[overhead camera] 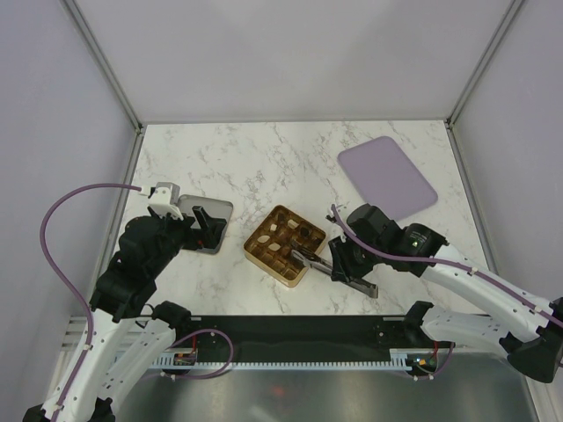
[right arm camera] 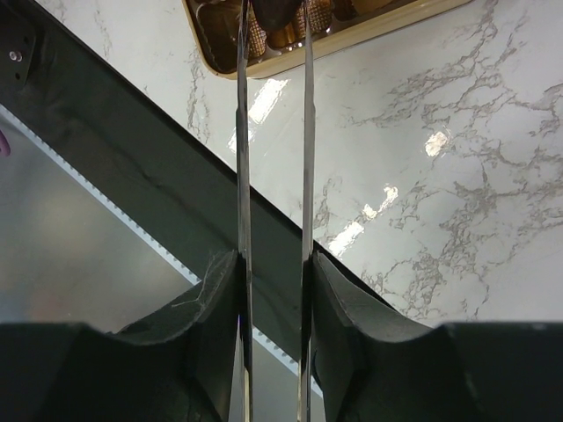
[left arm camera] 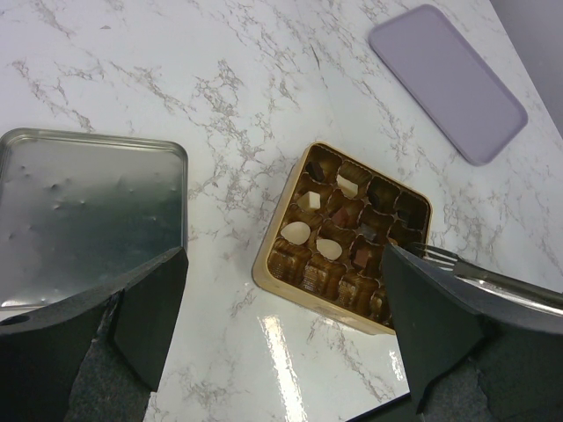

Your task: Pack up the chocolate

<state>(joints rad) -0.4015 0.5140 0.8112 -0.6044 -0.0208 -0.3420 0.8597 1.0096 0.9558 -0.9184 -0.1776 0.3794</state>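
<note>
White marble is covering the table (overhead camera: 264,158), and pale grey walls are standing around it. A gold tray (overhead camera: 264,258) with little square cells is sitting in the middle, near the front edge. The chocolate (left arm camera: 296,232) is lying inside this tray, with small cream-white, tan and dark brown bits filling some of the cells. Two white pieces are lying side by side near the tray's left edge in the left wrist view.

The right gripper (overhead camera: 337,265) is squeezing a pair of thin metal tongs (right arm camera: 243,132). Its fingers (right arm camera: 211,334) are pressing on both blades from the outside. The tongs are reaching over the near rim of the tray, and a dark brown piece (right arm camera: 274,10) is sitting between their tips, over the cells there. I cannot tell if the tips are pinching it or just standing beside it.

The left gripper (overhead camera: 204,229) is hanging over a silver tin (overhead camera: 215,211) on the left side of the table. Its jaws are standing wide apart and are holding nothing. The tin is lying flat with its shiny inside facing up, just apart from the gold tray.

A flat lilac mat (overhead camera: 387,176) is lying at the far right of the table, well apart from everything else.
</note>
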